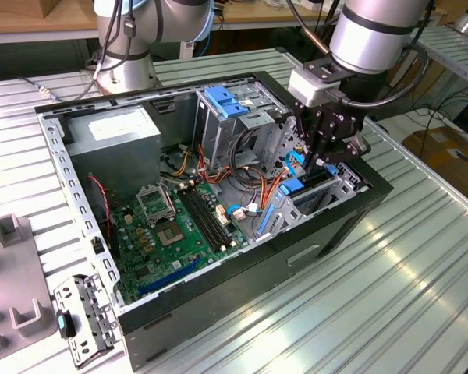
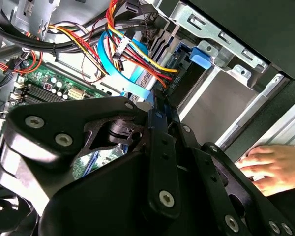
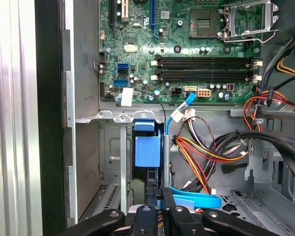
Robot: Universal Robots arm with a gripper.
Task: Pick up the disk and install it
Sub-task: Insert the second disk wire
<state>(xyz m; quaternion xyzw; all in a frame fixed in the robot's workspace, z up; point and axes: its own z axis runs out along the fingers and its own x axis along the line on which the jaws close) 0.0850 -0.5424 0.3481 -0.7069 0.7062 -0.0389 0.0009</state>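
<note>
In the exterior view, an open computer case [image 1: 320,241] lay on its side on the slatted metal desk [image 1: 421,296]. The arm came down from twelve o'clock, and its gripper [image 1: 325,160] was lowered into the drive bay at the case's three o'clock corner. The disk [image 1: 295,187] stood on edge in that bay directly beneath the gripper, its blue rails showing against the dark body. A thin light-blue cable [image 1: 295,162] curled just beside it. The green motherboard [image 1: 179,226] filled the case floor toward seven o'clock of the gripper. The grey power supply [image 1: 113,144] sat at nine o'clock, and a tall grey cage [image 1: 222,101] with a blue latch plate rose at ten o'clock.

In the second wrist view, the black gripper [image 2: 156,105] filled the foreground. The light-blue cable [image 2: 110,59] and bundled red, yellow and orange wires ran close beyond it, with the motherboard [image 2: 54,88] behind them. A person's hand [image 2: 268,167] rested outside the case wall.

In the first wrist view, the fingers [image 3: 146,216] were drawn close together, clenched on the edge of the disk [image 3: 147,150]. The disk stood upright in its metal bay, just beside a grey vertical rail. The light-blue cable [image 3: 179,110] rose alongside, and the motherboard [image 3: 187,49] lay beyond the bay.
</note>
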